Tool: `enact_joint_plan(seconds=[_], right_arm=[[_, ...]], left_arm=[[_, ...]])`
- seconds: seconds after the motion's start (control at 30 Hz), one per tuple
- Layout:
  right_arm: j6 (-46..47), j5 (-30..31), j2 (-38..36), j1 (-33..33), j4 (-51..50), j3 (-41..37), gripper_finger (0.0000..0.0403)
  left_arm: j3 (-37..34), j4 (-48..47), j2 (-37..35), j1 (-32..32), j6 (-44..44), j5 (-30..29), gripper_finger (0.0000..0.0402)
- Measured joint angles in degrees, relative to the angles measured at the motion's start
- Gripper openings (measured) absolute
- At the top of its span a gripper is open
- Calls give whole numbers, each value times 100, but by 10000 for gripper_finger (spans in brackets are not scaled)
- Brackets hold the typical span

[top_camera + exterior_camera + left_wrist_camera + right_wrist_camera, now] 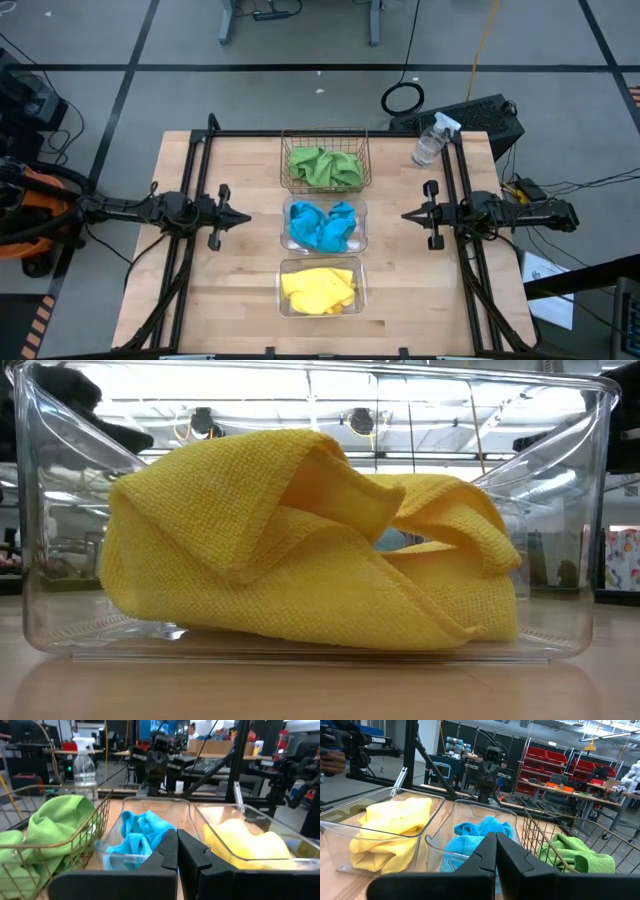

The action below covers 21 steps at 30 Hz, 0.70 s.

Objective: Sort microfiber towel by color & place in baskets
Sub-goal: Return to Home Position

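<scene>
Wire basket (284, 160): crumpled green towels (322, 168) | left end effector (245, 217), right end effector (406, 215): pinched together

Soft cloth, clear plastic and copper wire on pale wood.
The yellow towels (250, 560) show a nubby, matt weave inside a glossy, see-through plastic bin (570, 530). The green towels (322, 167) sit in a shiny copper-coloured wire-mesh basket (324, 131). The desk (230, 290) is smooth light-grained wood. The left hand (177, 836) and right hand (495, 836) look matt black.
</scene>
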Motion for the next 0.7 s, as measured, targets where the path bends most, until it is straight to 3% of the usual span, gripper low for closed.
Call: enact_joint_plan(seconds=[0.53,0.7], right_arm=[[0,-2,0,0,0,0,0],[0,-1,0,0,0,0,0]], left_arm=[[0,-26,-175,4,0,52,0],[-2,-32,-161,4,35,57,18]])
